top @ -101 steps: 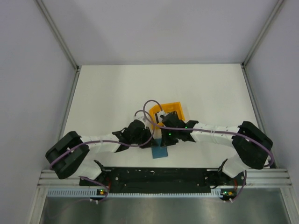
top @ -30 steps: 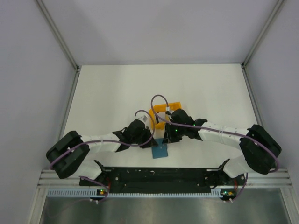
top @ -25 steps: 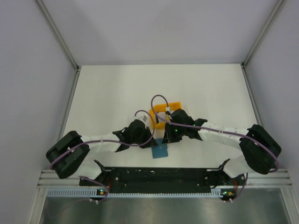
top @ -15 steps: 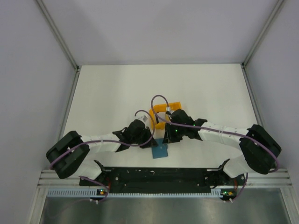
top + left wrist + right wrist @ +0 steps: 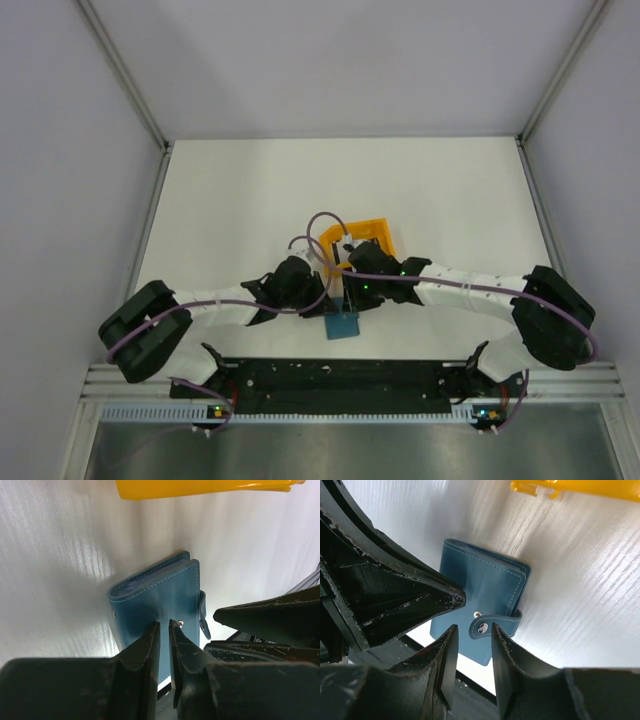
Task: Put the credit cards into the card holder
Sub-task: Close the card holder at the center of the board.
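Note:
The teal-blue card holder (image 5: 344, 325) lies flat and folded shut near the table's front edge. It also shows in the left wrist view (image 5: 155, 597) and the right wrist view (image 5: 482, 582). My left gripper (image 5: 164, 625) is shut, its tips just over the holder's cover by the metal stud. My right gripper (image 5: 472, 627) is open, and the holder's strap tab (image 5: 492, 625) lies between its fingers, unsnapped from the stud. In the top view both grippers, left (image 5: 322, 303) and right (image 5: 349, 298), meet over the holder. No credit cards are in view.
The orange tray (image 5: 375, 228) stands just behind the holder and shows at the top of both wrist views, left (image 5: 200, 487) and right (image 5: 590, 490). The black front rail (image 5: 340, 375) runs close below the holder. White walls enclose the table.
My right gripper has risen a little and opened partway, and its cable loop has changed shape. The left arm and the holder have not moved.

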